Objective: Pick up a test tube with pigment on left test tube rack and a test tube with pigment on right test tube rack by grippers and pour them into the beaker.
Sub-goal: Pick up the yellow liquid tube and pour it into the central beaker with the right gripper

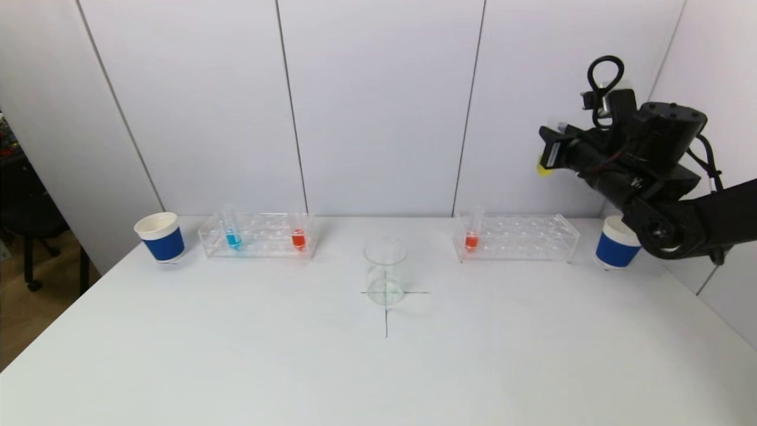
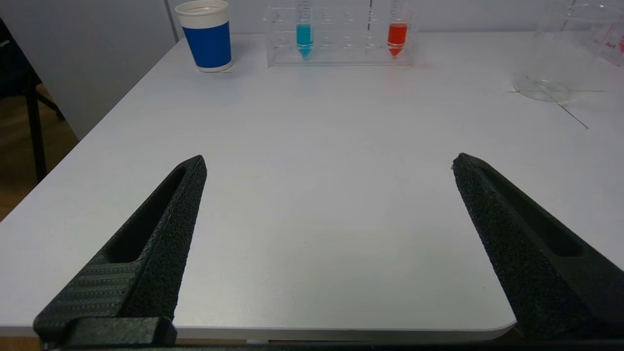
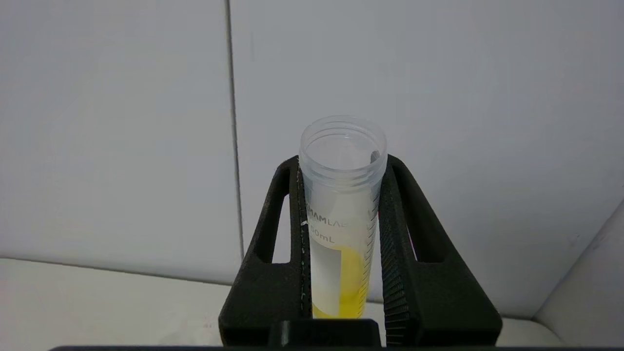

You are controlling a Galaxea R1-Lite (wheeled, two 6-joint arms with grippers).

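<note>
Right tube lifted, pour not yet begun.

Your right gripper (image 3: 341, 229) is clamped on the yellow tube (image 3: 341, 195), held high above the right rack (image 1: 514, 236) and well apart from the beaker (image 1: 385, 271). The tube's length runs between the fingers, open mouth upward. Next you likely carry it over the beaker and tip the mouth down. Your left gripper (image 2: 329, 165) waits wide at the table edge.
</note>
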